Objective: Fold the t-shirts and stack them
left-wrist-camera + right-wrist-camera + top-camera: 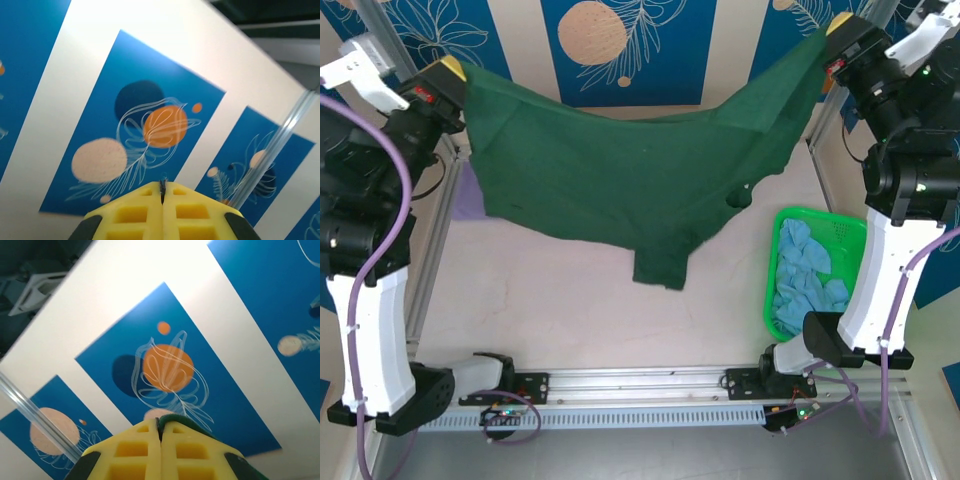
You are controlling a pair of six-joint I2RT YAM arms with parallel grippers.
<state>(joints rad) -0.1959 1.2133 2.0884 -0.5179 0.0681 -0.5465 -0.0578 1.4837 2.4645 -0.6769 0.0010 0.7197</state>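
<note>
A dark green t-shirt point(620, 180) hangs spread in the air between my two raised arms, sagging in the middle, one sleeve dangling toward the table. My left gripper point(453, 70) is shut on its upper left corner, and a thin dark sliver of cloth shows between the yellow fingers point(162, 190). At the upper right, my right gripper point(840, 25) is shut on the other corner; green cloth point(190, 421) peeks over the fingertips. A lavender-purple t-shirt point(468, 195) lies on the table, mostly hidden behind the green one. Light blue t-shirts point(805, 275) sit crumpled in the basket.
A bright green plastic basket point(850, 235) stands at the table's right side, next to the right arm's base. Metal frame rails run along the left and right table edges. A blue and white patterned wall point(620, 50) stands at the back.
</note>
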